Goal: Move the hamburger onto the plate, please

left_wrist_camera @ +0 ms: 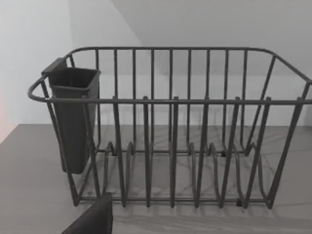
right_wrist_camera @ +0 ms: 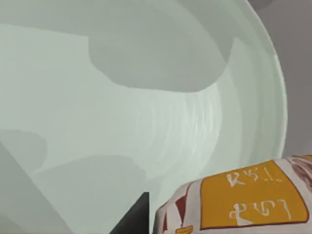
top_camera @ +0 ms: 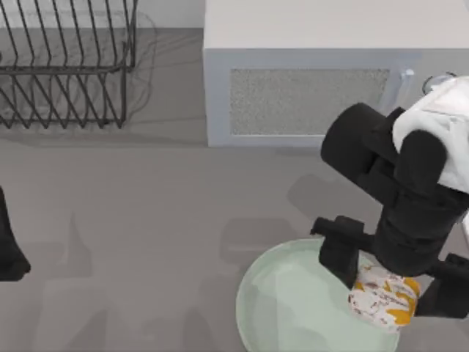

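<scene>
Grey worktop (top_camera: 146, 242) runs beneath everything, with a pale mint-green plate (top_camera: 293, 308) sitting near its front edge. Behind the plate stands a white microwave-like box (top_camera: 308, 81) with a speckled front panel, and far off to the plate's left rear is a dark wire dish rack (top_camera: 66, 66) — the left wrist view shows its upright bars and a dark cutlery cup (left_wrist_camera: 73, 122) hung on one corner.

Over the plate's right side hangs the right gripper (top_camera: 385, 282), its jaws spread just wide enough to straddle the hamburger (top_camera: 385, 297) and clamped against it on both sides. The hamburger — a white wrapper with orange-yellow patches and brown print — is over the plate's right rim area; whether it rests on the dish or hangs just above it I cannot tell. From the right wrist view the wrapper (right_wrist_camera: 239, 202) sits close against the glossy plate interior (right_wrist_camera: 122, 122).

At the worktop's edge well left of the plate sits the left arm (top_camera: 9, 249), parked; its jaws' state I cannot tell.
</scene>
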You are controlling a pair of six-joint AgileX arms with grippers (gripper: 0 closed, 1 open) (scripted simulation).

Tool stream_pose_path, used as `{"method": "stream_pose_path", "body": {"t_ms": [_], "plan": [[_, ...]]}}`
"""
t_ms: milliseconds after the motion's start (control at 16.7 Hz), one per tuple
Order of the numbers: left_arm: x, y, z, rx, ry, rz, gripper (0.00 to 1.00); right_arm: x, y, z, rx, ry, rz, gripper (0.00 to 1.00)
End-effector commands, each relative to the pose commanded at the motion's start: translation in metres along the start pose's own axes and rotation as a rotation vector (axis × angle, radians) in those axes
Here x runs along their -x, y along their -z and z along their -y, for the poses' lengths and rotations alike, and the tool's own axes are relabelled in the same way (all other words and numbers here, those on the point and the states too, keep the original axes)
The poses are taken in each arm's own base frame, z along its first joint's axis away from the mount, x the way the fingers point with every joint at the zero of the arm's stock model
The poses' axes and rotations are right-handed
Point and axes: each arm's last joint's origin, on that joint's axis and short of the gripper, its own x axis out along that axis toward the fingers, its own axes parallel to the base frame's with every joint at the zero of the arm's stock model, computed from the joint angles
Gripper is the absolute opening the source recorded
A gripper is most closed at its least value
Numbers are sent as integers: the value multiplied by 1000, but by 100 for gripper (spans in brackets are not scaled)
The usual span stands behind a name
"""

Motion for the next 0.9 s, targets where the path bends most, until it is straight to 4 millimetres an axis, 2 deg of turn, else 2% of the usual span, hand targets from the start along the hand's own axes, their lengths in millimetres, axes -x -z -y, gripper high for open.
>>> {"method": "stream_pose_path", "body": {"t_ms": [300, 540, 720, 900], "plan": [[0, 0, 0, 0, 0, 0, 100, -12, 14, -21, -521, 44, -14, 0], [0, 0, 0, 0, 0, 0, 100, -12, 15, -31, -857, 18, -16, 0], [0, 0, 0, 0, 0, 0, 100, -8, 12, -36, -1049, -21, -24, 0], [0, 0, 0, 0, 0, 0, 100, -4, 8, -39, -1157, -52, -33, 0]]}}
